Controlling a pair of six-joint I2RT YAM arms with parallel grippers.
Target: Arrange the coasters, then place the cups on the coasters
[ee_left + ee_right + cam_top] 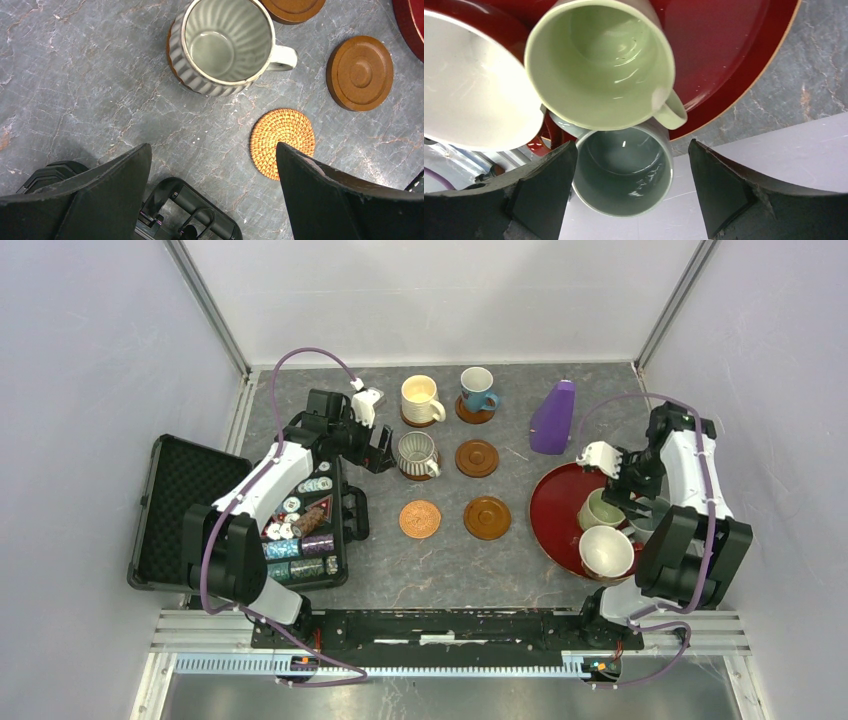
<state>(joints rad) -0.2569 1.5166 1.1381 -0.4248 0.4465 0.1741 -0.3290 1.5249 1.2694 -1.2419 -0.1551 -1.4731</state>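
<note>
The grey marbled bench (440, 570) carries an open black case (180, 500) on the left and a red tray (555, 505) on the right. A purple cone (553, 418) stands just behind the tray.

The left pincer (212, 150) hangs with its jaws wide apart and holds nothing, just beside the grey striped cup (225, 45). The right pincer (631, 145) is also spread, above the cups, with nothing between its jaws yet.

The pale green cup (599, 65) and the white cup (469, 90) sit on the tray, and the grey-blue cup touches the green one. The cream cup (421, 398), the blue cup (477, 388) and the striped cup each stand on a coaster at the back.

Two brown coasters (477, 458) and the woven orange coaster (282, 142) lie bare. Poker chips (300, 540) fill the case.
</note>
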